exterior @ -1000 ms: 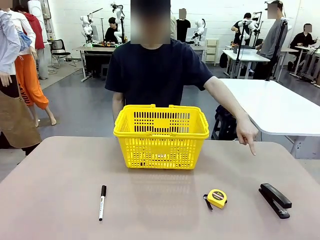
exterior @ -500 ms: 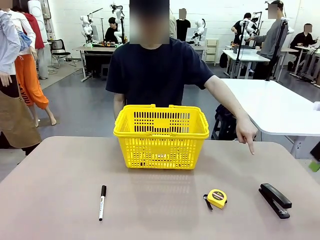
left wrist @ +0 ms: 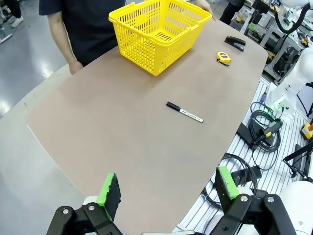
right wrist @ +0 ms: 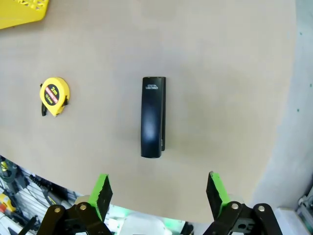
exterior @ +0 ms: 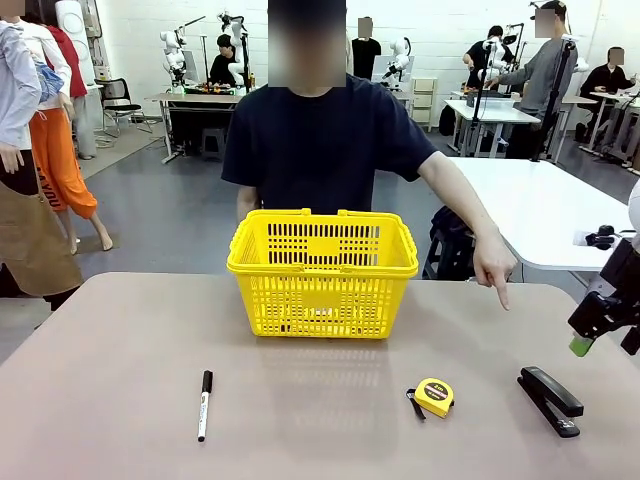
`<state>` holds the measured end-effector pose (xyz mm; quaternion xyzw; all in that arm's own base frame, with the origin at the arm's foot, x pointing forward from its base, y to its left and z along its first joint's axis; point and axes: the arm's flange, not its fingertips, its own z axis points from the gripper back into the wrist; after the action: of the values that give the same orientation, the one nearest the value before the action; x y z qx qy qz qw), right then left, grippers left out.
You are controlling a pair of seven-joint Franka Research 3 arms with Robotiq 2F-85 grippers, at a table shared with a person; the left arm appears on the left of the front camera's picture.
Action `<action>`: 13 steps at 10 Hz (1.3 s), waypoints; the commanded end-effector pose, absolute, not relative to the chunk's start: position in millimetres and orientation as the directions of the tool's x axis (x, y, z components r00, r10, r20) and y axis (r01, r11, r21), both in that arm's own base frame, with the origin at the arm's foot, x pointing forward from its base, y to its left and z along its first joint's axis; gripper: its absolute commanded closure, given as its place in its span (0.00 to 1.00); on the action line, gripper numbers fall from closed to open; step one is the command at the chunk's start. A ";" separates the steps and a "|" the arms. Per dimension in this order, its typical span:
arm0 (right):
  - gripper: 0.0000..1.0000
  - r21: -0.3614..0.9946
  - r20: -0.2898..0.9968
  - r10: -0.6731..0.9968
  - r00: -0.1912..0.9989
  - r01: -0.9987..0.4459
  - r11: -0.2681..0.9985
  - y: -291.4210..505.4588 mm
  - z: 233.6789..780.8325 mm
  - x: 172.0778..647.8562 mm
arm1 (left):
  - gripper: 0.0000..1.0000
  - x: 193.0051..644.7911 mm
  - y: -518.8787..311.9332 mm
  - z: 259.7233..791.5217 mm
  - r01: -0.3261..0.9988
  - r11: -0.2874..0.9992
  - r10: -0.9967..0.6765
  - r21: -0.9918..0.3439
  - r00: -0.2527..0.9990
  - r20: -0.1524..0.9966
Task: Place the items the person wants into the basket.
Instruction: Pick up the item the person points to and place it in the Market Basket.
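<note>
Looking at the long black stapler (exterior: 550,400) first, I see it lying flat on the worktop (exterior: 120,360) at the near right corner, angled, with nothing touching it; from the right wrist camera it (right wrist: 153,117) lies lengthwise straight ahead of my right end effector (right wrist: 159,190), whose green-padded fingers (right wrist: 102,192) stand wide apart and hold nothing. In the front camera that end effector (exterior: 604,331) hangs in the air at the right edge, above and a little beyond the stapler, apart from it. The person's hand (exterior: 493,268) points a finger down at the worktop on the right side, farther from me than the stapler. Just left of the stapler lies the round yellow tape measure (exterior: 434,397), near it but not touching; the right wrist camera shows it (right wrist: 54,96) well off to the side of the stapler. The yellow basket (exterior: 322,272) stands upright at the far middle of the worktop, right in front of the person in the black T-shirt (exterior: 325,150), handles folded down on its rim. A white marker with a black cap (exterior: 204,404) lies on the near left part, well apart from everything else. My left end effector (left wrist: 166,192) is also spread wide and empty, hovering off the worktop's edge, with the marker (left wrist: 184,112) and basket (left wrist: 159,32) far ahead of it.
</note>
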<state>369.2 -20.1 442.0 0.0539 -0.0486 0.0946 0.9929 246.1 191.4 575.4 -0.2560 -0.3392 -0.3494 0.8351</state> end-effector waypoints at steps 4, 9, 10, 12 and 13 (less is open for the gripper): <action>0.00 0.098 0.107 0.183 0.977 -0.193 0.976 -20.1 442.0 369.2 | 0.00 245.8 192.6 576.2 0.773 0.608 -0.412 -0.181 0.502 0.760; 0.00 0.098 0.111 0.183 0.977 -0.194 0.976 -20.1 444.6 368.5 | 0.00 245.8 192.6 576.2 0.773 0.608 -0.412 -0.181 0.502 0.760; 0.00 0.071 0.116 0.176 0.978 -0.185 0.980 -12.4 438.6 372.2 | 0.00 245.8 192.6 576.2 0.773 0.608 -0.412 -0.181 0.502 0.760; 0.00 0.010 0.119 0.143 0.983 -0.145 0.989 10.3 425.3 384.9 | 0.00 245.8 192.6 576.2 0.773 0.608 -0.412 -0.181 0.502 0.760; 0.00 -0.014 0.096 0.163 0.982 -0.162 0.987 19.0 414.5 387.6 | 0.00 245.8 192.6 576.2 0.773 0.608 -0.412 -0.181 0.502 0.760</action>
<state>380.0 6.9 430.1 0.0278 -0.0522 0.0915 0.9940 246.2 191.3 575.2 -0.2564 -0.3386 -0.3496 0.8351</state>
